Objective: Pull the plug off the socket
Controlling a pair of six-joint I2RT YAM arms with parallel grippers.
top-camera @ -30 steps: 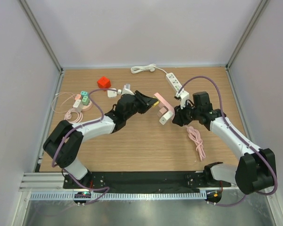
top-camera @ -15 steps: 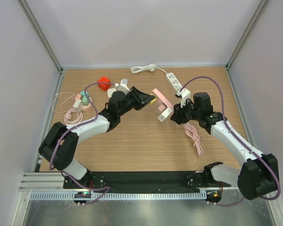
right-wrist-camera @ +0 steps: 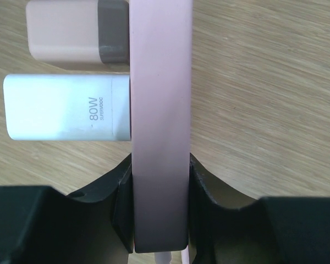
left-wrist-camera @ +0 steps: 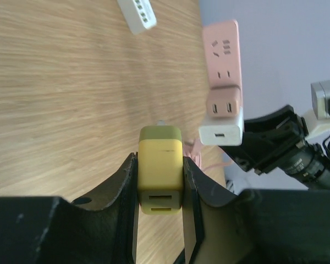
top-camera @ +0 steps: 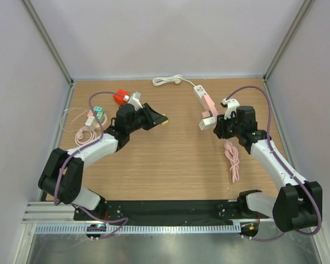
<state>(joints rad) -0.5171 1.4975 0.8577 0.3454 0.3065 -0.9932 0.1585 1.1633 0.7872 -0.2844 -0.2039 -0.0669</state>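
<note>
My left gripper (left-wrist-camera: pixel 160 163) is shut on a yellow plug (left-wrist-camera: pixel 160 147), held free above the table; from above the yellow plug (top-camera: pixel 163 120) sits at the tip of the left gripper (top-camera: pixel 159 119). Well to the right, my right gripper (right-wrist-camera: pixel 159 165) is shut on the edge of a pink socket strip (right-wrist-camera: pixel 159 104). A white plug (right-wrist-camera: pixel 66 107) and a pink plug (right-wrist-camera: pixel 71 30) sit in that strip. From above, the pink socket strip (top-camera: pixel 208 106) stands apart from the yellow plug, with the right gripper (top-camera: pixel 219 126) at its near end.
A white power strip (top-camera: pixel 201 92) with its cable (top-camera: pixel 168 81) lies at the back. A red cube (top-camera: pixel 120 96), teal adapters (top-camera: pixel 98 114) and a coiled pink cable (top-camera: pixel 86 133) are at the left. The pink strip's cable (top-camera: pixel 232 160) trails beside the right arm.
The left gripper has drawn back to the left with the yellow plug, away from the pink strip. The right gripper has carried the strip to the right and farther back.
</note>
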